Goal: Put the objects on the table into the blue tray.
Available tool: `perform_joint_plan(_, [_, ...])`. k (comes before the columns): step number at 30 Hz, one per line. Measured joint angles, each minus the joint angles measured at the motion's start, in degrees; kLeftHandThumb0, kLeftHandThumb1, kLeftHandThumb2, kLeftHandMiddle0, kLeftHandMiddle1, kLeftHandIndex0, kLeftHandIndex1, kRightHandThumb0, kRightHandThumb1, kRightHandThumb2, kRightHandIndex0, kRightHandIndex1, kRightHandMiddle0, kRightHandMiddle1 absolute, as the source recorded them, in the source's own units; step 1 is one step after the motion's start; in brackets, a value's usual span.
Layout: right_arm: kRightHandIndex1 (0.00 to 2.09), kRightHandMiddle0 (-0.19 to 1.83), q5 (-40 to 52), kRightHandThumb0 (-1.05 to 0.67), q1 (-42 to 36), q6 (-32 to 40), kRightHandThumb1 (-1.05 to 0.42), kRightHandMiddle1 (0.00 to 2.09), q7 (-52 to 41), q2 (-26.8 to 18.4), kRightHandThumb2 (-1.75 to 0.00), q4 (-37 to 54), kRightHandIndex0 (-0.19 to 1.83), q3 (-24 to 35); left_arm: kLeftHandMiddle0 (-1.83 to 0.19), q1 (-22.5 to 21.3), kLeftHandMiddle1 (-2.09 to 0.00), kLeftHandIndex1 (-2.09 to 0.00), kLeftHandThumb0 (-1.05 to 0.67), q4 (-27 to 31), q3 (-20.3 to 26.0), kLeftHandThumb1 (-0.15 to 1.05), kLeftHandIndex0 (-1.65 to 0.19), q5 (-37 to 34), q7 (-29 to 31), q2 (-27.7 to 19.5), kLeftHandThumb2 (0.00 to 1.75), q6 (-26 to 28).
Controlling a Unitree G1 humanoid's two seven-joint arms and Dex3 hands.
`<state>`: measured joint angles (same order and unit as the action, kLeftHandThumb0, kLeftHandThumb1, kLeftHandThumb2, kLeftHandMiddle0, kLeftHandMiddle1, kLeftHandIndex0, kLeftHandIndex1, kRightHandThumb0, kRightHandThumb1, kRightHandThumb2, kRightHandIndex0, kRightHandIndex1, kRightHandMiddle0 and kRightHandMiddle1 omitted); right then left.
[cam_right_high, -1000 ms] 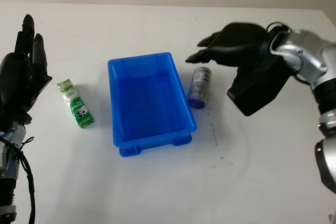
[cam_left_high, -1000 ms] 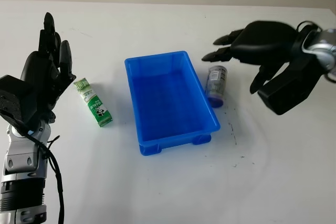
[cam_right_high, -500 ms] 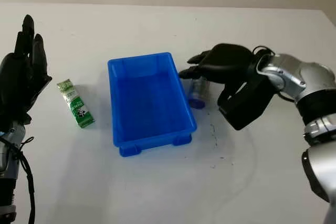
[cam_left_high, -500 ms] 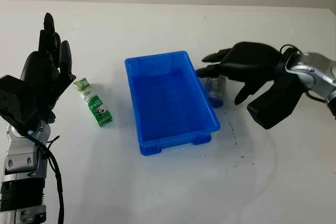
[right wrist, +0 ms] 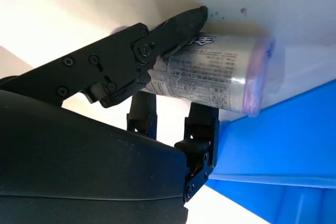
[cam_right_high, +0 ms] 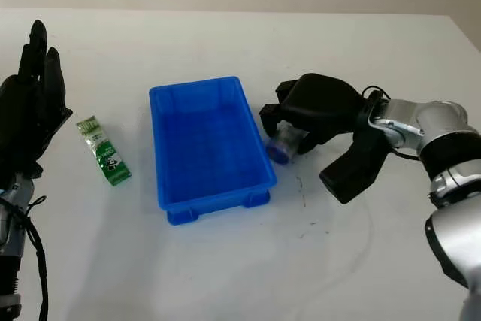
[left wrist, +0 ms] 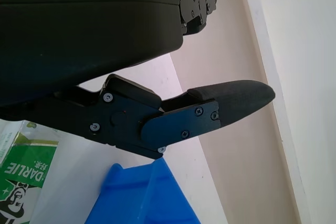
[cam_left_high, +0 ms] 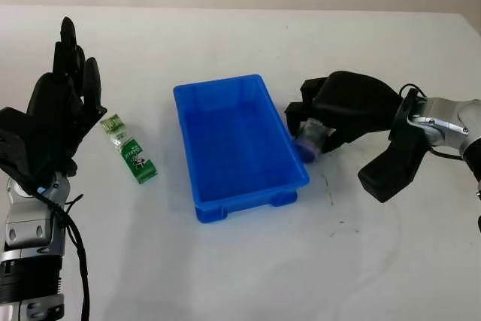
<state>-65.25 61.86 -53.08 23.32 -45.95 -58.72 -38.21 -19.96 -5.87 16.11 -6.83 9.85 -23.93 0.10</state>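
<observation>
- While the left hand [cam_left_high: 56, 122] hangs open and upright, the flat green carton [cam_left_high: 129, 151] lies on the white counter [cam_left_high: 248, 261] just beside its fingers [cam_left_high: 72, 58].
- Rigid, glossy blue tray [cam_left_high: 197, 194] sits between both hands.
- Right hand [cam_left_high: 348, 107]: fingers [right wrist: 157, 35] curled around the smooth cylindrical can [right wrist: 210, 80], against the tray's outer wall.
- Risk: the slick round can may roll or slip from the fingers while being lifted.

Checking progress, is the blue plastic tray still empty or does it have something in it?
Empty: the blue plastic tray shows only bare blue floor.
</observation>
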Motion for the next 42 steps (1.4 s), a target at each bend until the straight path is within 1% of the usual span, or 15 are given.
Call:
perform_joint_plan(1, [2.09,0.58,-0.1,-0.51,0.0,0.4,-1.0,1.99,0.5,0.0,-0.07,-0.1,0.84,-0.2,0.19,0.0,0.0,0.0,-0.86,0.0,0.0,1.05,0.19,0.0,0.0,-0.1,0.73,0.0])
perform_joint_plan(3, [2.09,0.76,-0.7,-0.55,0.0,1.6,-1.04,2.07,1.9,0.0,-0.1,0.1,1.05,-0.7,0.19,0.0,0.0,0.0,-0.86,0.0,0.0,1.05,0.19,0.0,0.0,-0.1,0.73,0.0])
perform_joint_plan(6, [2.09,0.89,-1.7,-0.56,0.0,3.4,-1.05,2.09,3.4,0.0,-0.15,0.5,1.14,-1.4,0.19,0.0,0.0,0.0,-0.86,0.0,0.0,1.05,0.19,0.0,-0.1,-0.1,0.73,0.0])
perform_joint_plan(8, [2.09,0.9,-1.9,-0.55,0.0,4.2,-1.05,2.09,3.7,0.0,-0.17,0.7,1.16,-1.8,0.19,0.0,0.0,0.0,-0.86,0.0,0.0,1.05,0.19,0.0,-0.1,-0.1,0.73,0.0])
perform_joint_plan(11, [2.09,0.88,-1.3,-0.52,0.0,4.9,-1.05,2.09,2.3,0.0,-0.22,0.9,1.12,-1.8,0.19,0.0,0.0,0.0,-0.86,0.0,0.0,1.05,0.19,0.0,-0.1,-0.1,0.72,0.0])
perform_joint_plan(15, [2.09,0.84,2.1,-0.47,-0.4,6.5,-1.05,2.09,0.7,0.1,-0.17,-0.1,1.04,-0.7,0.19,0.0,0.0,0.0,-0.86,0.0,0.0,1.05,0.19,0.0,-0.1,-0.1,0.72,0.0])
perform_joint_plan(18, [2.09,0.77,6.6,-0.47,-0.4,8.1,-1.05,2.09,-1.9,0.4,-0.15,-0.4,0.9,2.0,0.19,0.0,0.0,0.0,-0.86,0.0,0.0,1.05,0.19,-0.1,0.0,-0.1,0.72,0.0])
perform_joint_plan(21, [2.09,0.77,11.6,-0.44,0.2,9.8,-1.04,2.09,-3.1,0.5,-0.08,-0.4,0.97,5.9,0.19,0.0,0.0,0.0,-0.86,0.0,0.0,1.05,0.19,-0.1,0.2,-0.2,0.71,0.0])
perform_joint_plan(25, [2.09,0.94,16.5,-0.48,2.9,11.5,-1.05,2.09,-2.9,1.3,-0.12,0.3,1.18,10.7,0.19,0.0,0.0,0.0,-0.86,0.0,0.0,1.05,0.19,-0.3,0.3,-0.2,0.71,0.0])
perform_joint_plan(28, [2.09,0.97,19.0,-0.48,4.5,12.7,-1.04,2.09,-3.9,1.7,-0.09,2.3,1.15,13.3,0.19,0.0,0.0,0.0,-0.86,0.0,0.0,1.05,0.19,-0.3,0.3,-0.2,0.71,0.2])
perform_joint_plan(31, [2.09,0.97,20.4,-0.46,4.8,12.7,-1.04,2.09,-3.9,2.5,-0.07,4.3,1.14,14.4,0.19,0.0,0.0,0.0,-0.86,0.0,0.0,1.05,0.19,-0.3,0.3,-0.2,0.72,0.4])
perform_joint_plan(34, [2.09,0.89,22.7,-0.42,4.7,12.6,-1.04,1.98,-4.8,4.6,-0.06,7.5,1.13,16.0,0.19,0.0,0.0,0.0,-0.86,0.0,-0.1,1.05,0.19,-0.1,0.2,-0.2,0.71,0.4])
perform_joint_plan(37, [2.09,0.94,23.5,-0.41,4.1,12.5,-1.04,2.08,-5.5,6.5,-0.06,11.4,1.15,16.7,0.19,-0.1,0.0,0.0,-0.87,0.1,-0.1,1.05,0.19,-0.1,0.2,-0.2,0.71,0.5])
perform_joint_plan(40, [2.09,0.97,23.5,-0.39,2.4,12.5,-1.04,2.09,-6.7,8.4,-0.06,15.3,1.16,16.7,0.19,-0.1,0.0,0.0,-0.86,0.1,-0.2,1.05,0.19,-0.1,0.1,-0.2,0.71,0.7])
perform_joint_plan(42, [2.09,0.98,23.8,-0.39,1.1,12.6,-1.05,2.09,-8.4,9.3,-0.09,17.5,1.15,16.7,0.19,-0.1,0.0,0.0,-0.86,0.2,-0.2,1.05,0.19,-0.1,0.0,-0.2,0.71,0.7])
